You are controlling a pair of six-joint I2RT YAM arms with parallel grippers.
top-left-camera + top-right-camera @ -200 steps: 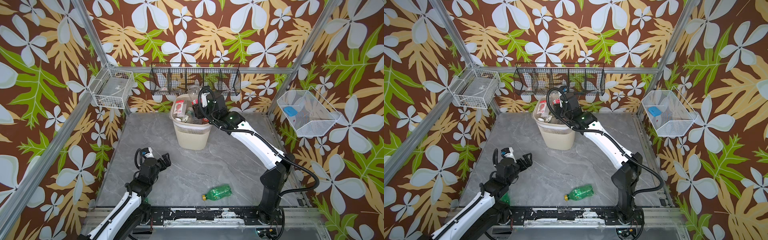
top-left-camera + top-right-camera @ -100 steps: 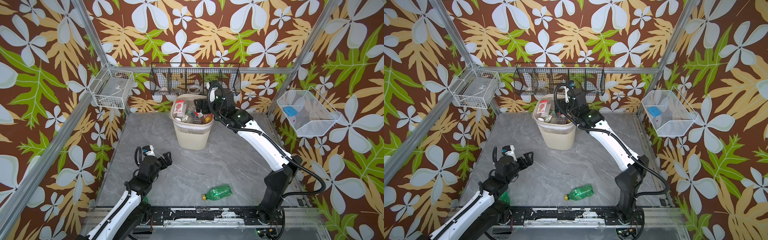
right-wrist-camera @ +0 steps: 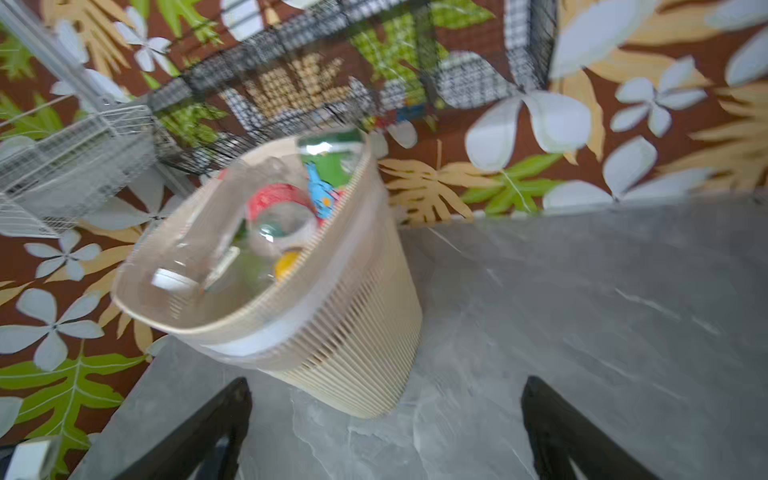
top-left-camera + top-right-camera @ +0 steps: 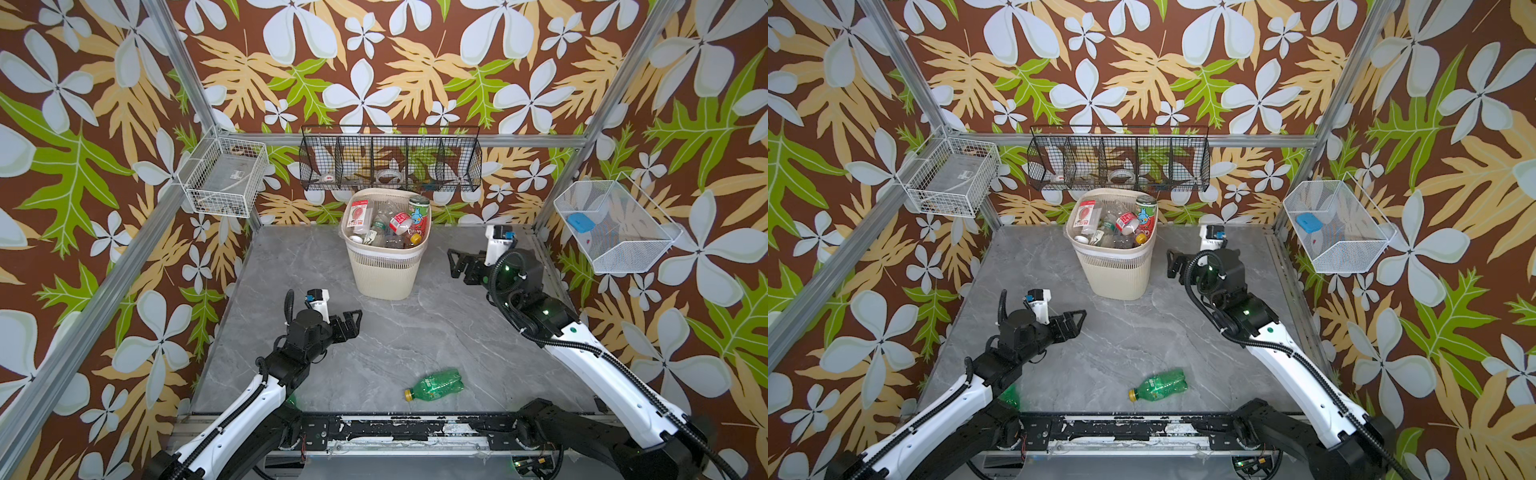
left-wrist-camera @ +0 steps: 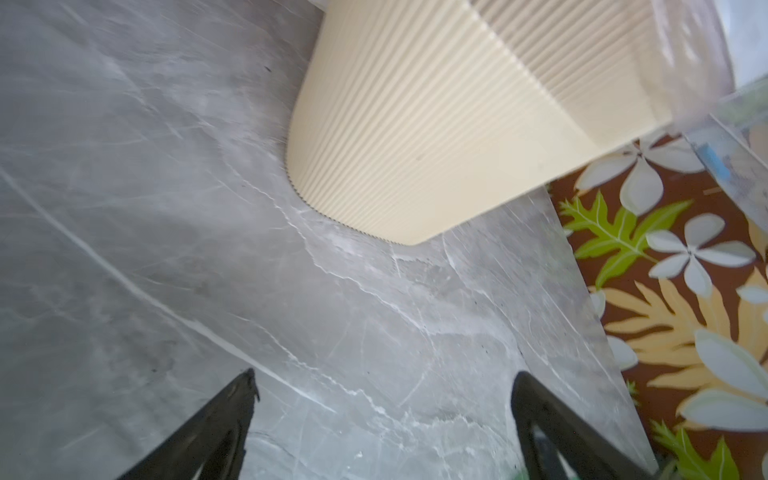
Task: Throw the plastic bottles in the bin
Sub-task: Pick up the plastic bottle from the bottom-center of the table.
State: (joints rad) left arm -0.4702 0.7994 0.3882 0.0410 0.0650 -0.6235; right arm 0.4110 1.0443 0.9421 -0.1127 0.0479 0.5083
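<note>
The beige bin (image 4: pixel 384 270) stands at the back middle of the grey table, filled with several plastic bottles (image 4: pixel 388 224). A green plastic bottle (image 4: pixel 436 384) lies on its side near the front edge in both top views. Another green bottle (image 4: pixel 1011 395) peeks out from under my left arm. My left gripper (image 4: pixel 353 322) hovers open and empty in front-left of the bin (image 5: pixel 436 145). My right gripper (image 4: pixel 455 264) stands open and empty just right of the bin (image 3: pixel 332 332). Only bare table shows between the fingers in both wrist views.
A black wire basket (image 4: pixel 390 162) hangs on the back wall just above the bin. A white wire basket (image 4: pixel 226 178) hangs at the left corner and a white mesh basket (image 4: pixel 615 226) on the right wall. Metal frame posts edge the table.
My right gripper has opened and drawn back from above the bin, down to its right side. The left gripper has crept slightly toward the middle of the table.
</note>
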